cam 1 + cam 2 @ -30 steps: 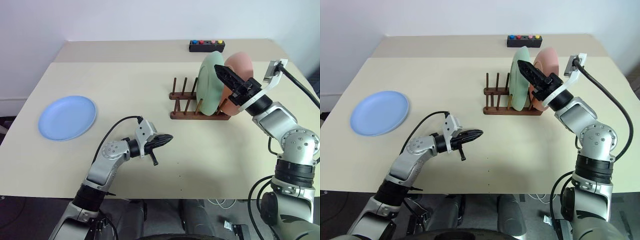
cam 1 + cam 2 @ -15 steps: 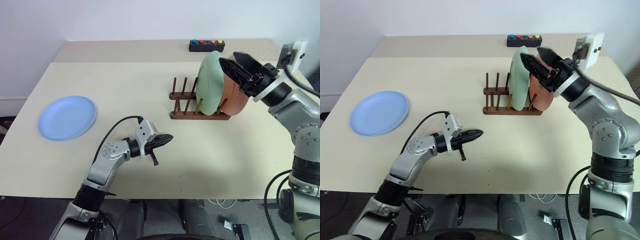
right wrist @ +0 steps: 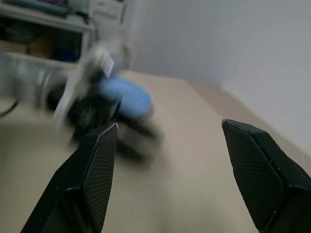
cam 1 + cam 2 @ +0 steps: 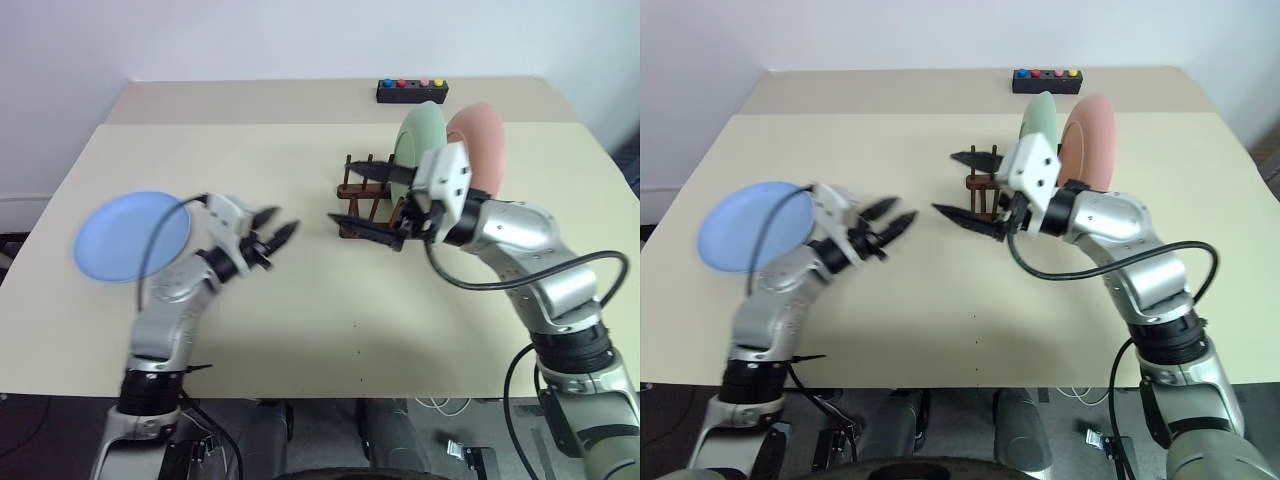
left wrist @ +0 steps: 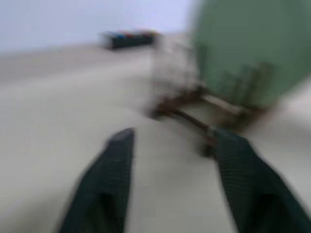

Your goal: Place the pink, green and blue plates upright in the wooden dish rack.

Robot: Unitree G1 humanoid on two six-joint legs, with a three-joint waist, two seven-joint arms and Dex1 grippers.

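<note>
Rack contents: we see the wooden dish rack (image 4: 385,210) on the counter (image 4: 300,300), holding two plates upright, the green plate (image 4: 420,145) and just behind it the pink plate (image 4: 478,150), both at the end of the rack farther from the blue plate.
Free slots: we see bare pegs at the rack's other end, the end nearer the blue plate.
Plate count: we count three, two in the rack and one out of it.
Blue plate: we see the blue plate (image 4: 125,235) lying flat on the counter, well apart from the rack, out toward the counter's left edge.
Left hand: our left hand (image 4: 268,232) sits between the blue plate and the rack, fingers partly open and holding nothing.
Right hand: our right hand (image 4: 355,205) is just in front of the rack's bare pegs, pointing toward the blue plate, fingers wide apart and holding nothing.
In the way: our right arm crosses in front of the rack and covers part of it.
Other things: we see one small black box (image 4: 412,91) with coloured buttons behind the rack, near the counter's far edge.
</note>
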